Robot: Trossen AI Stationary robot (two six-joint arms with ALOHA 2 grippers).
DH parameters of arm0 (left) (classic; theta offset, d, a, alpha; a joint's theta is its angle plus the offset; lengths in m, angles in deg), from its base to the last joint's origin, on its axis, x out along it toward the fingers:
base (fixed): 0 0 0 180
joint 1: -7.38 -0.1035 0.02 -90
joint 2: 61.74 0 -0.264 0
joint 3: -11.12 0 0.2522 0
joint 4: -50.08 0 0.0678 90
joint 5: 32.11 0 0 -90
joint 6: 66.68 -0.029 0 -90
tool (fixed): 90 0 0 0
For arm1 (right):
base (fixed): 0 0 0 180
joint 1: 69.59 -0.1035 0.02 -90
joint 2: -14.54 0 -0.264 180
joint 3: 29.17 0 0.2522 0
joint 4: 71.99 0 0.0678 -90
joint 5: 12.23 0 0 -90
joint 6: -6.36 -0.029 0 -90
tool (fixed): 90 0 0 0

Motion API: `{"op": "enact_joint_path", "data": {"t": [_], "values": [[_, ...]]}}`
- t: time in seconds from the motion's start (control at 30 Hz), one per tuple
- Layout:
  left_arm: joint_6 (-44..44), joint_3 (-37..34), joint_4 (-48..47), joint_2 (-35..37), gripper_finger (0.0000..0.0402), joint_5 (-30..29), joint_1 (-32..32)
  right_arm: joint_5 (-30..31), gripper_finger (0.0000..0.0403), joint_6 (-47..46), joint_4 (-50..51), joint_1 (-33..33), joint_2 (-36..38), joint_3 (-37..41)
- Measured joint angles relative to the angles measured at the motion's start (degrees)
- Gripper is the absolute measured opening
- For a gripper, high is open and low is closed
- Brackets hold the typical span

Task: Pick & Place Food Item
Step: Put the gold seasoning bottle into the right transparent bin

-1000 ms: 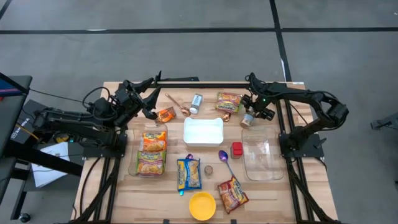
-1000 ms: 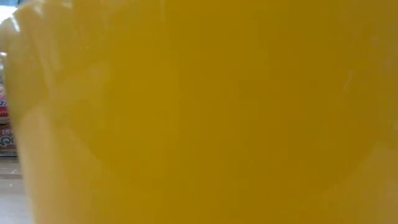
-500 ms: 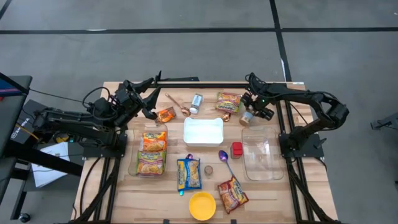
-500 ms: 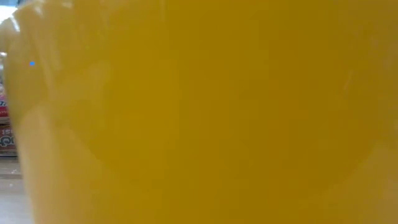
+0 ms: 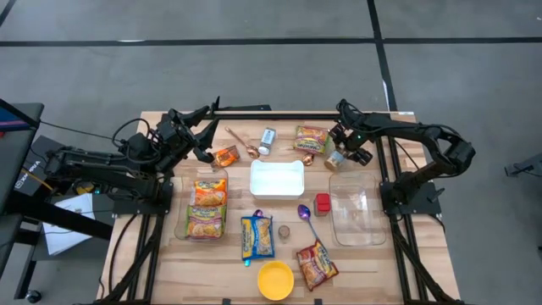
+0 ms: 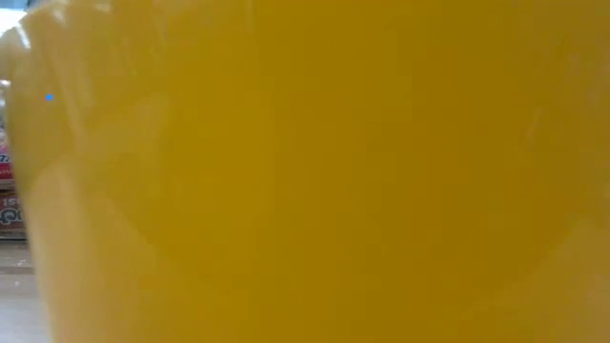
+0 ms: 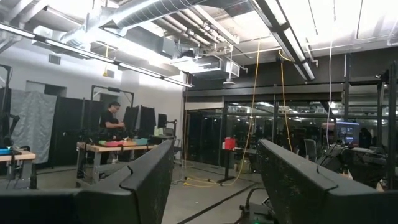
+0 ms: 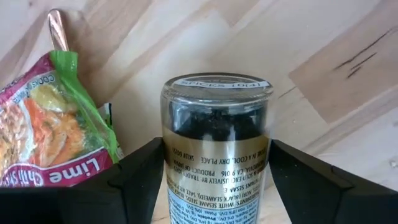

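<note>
Overhead, the right end effector (image 5: 338,158) sits right of centre in the upper half of the frame, at the far right part of the desk (image 5: 161,254). Its fingers (image 8: 134,180) are open on either side of a glass spice jar (image 8: 216,146) with dark contents and a printed label. Beside the jar in the wrist view lies a Lime noodle packet (image 8: 46,134), and above it, at the frame's upper left, a copper-coloured spoon handle (image 8: 58,28) shows. From above, the jar (image 5: 336,160) lies just above the clear container (image 5: 356,222) and right of the white tray (image 5: 277,178).

The left end effector (image 5: 206,146) hovers upper left of the frame's centre, next to a small orange packet (image 5: 225,156). Its fingers (image 7: 140,180) stand apart with nothing between them, pointing out into the room.

Lower in the overhead frame lie two noodle packets (image 5: 207,207) in a clear tray, another packet (image 5: 257,236), a purple spoon (image 5: 305,215), a red block (image 5: 323,203) and a yellow bowl (image 5: 275,280). That bowl (image 6: 315,171) fills the low view.
</note>
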Motion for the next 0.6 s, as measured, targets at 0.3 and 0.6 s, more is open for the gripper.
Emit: {"op": "enact_joint_path", "data": {"t": [0.3, 0.6], "values": [[0.0, 0.0, 0.0, 0.0, 0.0227, 0.1, 0.0, -1.3, 0.0385, 5.3, 2.7, 1.8, -1.4, 0.5], [1.3, 0.0, 0.0, 0.0, 0.0227, 0.2, 0.1, -0.4, 0.0371, 4.6, 3.0, 0.5, -1.2, 0.7]]}}
